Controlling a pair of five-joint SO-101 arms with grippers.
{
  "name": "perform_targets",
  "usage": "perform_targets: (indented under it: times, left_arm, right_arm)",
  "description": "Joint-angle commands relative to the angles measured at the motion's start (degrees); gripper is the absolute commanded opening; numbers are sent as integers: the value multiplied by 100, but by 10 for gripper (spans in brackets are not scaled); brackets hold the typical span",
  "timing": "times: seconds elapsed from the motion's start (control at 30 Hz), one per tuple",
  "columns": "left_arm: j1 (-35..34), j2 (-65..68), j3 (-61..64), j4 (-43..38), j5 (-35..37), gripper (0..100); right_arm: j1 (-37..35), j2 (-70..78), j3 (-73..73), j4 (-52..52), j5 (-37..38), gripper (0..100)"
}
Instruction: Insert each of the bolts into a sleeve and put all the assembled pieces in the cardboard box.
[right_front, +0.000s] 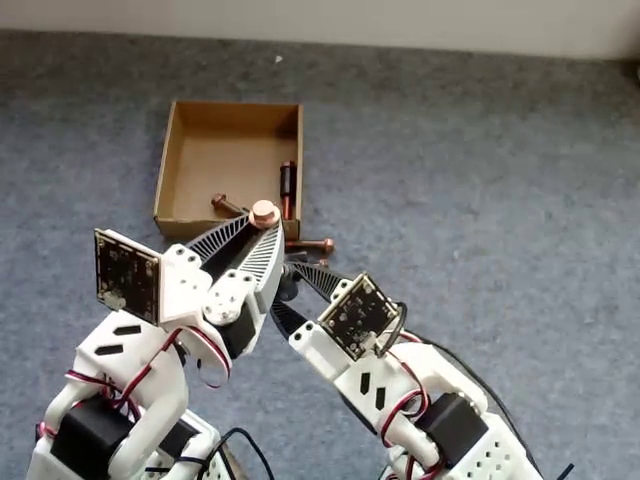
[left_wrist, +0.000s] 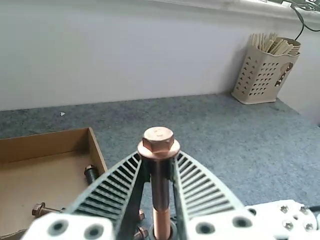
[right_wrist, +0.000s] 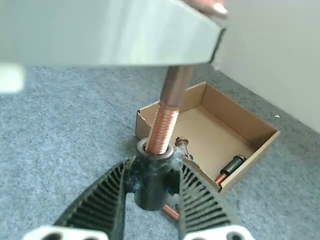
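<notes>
- Left gripper (left_wrist: 159, 161) is closed to a narrow gap on the bolt (left_wrist: 160, 197), pinching the smooth shank just under the hex head and holding it upright over the carpet (right_front: 480, 180) in front of the box.
- Right gripper (right_wrist: 154, 172) sits directly below, its jaws closed around the dark sleeve (right_wrist: 152, 189). The sleeve's open end faces up, and the bolt's threaded end is already inside its mouth.
- I judge the bolt to be solid metal: stiff, fairly heavy for its size, and slick on the plain shank. The grip under the head suits it, since the flange should keep it from sliding down through the fingers.
- The sleeve looks rigid and smooth-walled, so it could twist in the ribbed pads if the bolt binds. A hold around its middle, as now, seems right to me.
- For the drop into the box, I would carry the joined pair by the sleeve.
- The cardboard box (right_front: 220, 150) is open-topped and shallow. An assembled piece (right_front: 287, 185) lies along one side wall, and another rests by the near wall.
- A spare bolt (right_front: 310, 244) lies on the carpet just outside the box's near wall, with no sleeve on it that I can make out.
</notes>
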Motion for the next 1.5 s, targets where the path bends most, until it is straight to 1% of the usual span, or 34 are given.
perform_targets:
  times: [0.0, 0.2, 0.27, 0.33, 0.43, 0.5, 0.57, 0.7, 0.93, 1.1, 1.23, 1.3, 1.37, 1.47]
  left_arm:
    - [13, -48, -22, -149, 70, 5]
    - [22, -57, 321, 62, 44, 8]
    - [31, -57, 374, 202, -229, 20]
    - [31, -57, 365, 413, -501, 71]
    - [22, -57, 356, 765, -545, 178]
    - [22, -57, 356, 993, -554, 218]
    - [22, -57, 374, 1134, -580, 222]
    - [22, -57, 356, 1363, -1178, 221]
    - [-75, -75, 347, 1503, -1495, 220]
    - [-497, -664, 365, 1486, -1486, 220]
    - [-1033, -1393, 444, 1565, -1495, 220]
    - [-1341, -1727, 664, 1626, -1556, 220]
    - [-1648, -2035, 1007, 1723, -1776, 220]
    - [-2079, -2167, 1508, 1723, -1890, 220]
  right_arm:
    - [66, -101, -75, -207, 18, 5]
    - [435, -101, -145, -224, 9, 5]
    - [444, -101, -145, -215, 9, 5]
    - [444, -101, -110, -215, 9, 5]
    - [444, -101, -92, -215, -26, 5]
    - [444, -101, -92, -215, -237, 5]
    - [444, -84, -110, -215, -325, 5]
    - [479, -75, -92, -215, -343, 5]
    - [1121, -57, -66, -180, -343, 5]
    - [1262, -57, 268, 40, -343, 5]
    - [1262, -57, 602, 48, -343, 5]
    - [1262, -57, 655, 48, -352, 5]
    - [1262, -31, 611, 48, -352, 5]
    - [1262, 321, 593, 13, -352, 5]
